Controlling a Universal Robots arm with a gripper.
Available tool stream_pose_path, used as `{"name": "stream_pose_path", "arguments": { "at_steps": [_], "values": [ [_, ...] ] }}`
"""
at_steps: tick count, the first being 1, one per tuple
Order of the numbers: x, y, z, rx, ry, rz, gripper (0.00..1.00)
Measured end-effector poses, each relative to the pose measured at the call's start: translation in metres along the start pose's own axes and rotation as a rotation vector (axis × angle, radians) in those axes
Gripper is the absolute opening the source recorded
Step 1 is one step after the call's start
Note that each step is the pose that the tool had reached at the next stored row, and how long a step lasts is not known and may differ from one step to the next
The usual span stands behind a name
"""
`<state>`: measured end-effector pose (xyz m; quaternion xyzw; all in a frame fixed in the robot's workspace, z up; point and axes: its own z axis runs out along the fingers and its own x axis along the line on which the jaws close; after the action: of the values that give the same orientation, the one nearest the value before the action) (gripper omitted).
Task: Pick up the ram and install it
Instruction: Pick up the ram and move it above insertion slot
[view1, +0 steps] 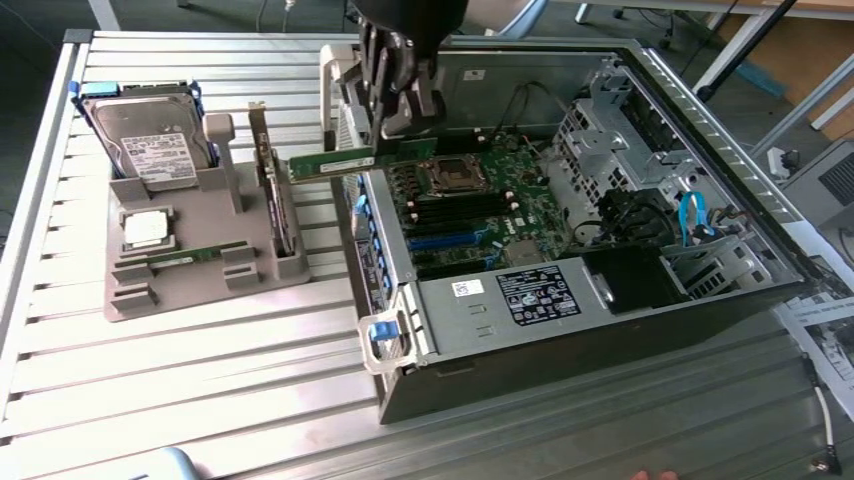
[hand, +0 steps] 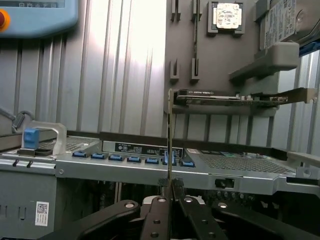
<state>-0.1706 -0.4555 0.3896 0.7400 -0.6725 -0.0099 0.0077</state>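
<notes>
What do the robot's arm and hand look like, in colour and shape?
The hand is black, built of slim jointed links with round silver pins at the joints and a pale block between them. In the exterior view the arm above it is a dark, bulky housing.

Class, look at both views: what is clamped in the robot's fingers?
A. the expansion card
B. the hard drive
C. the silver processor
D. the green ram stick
D: the ram is pinched between the fingers above the open case, while the hard drive, processor and expansion card sit in the grey holder.
</notes>
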Motion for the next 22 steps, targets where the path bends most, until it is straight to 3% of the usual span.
{"name": "stream_pose_path", "arguments": {
  "at_steps": [22],
  "values": [
    [0.006, -0.065, -0.0016, -0.0001, 0.0, 0.0, 0.12]
  ]
}}
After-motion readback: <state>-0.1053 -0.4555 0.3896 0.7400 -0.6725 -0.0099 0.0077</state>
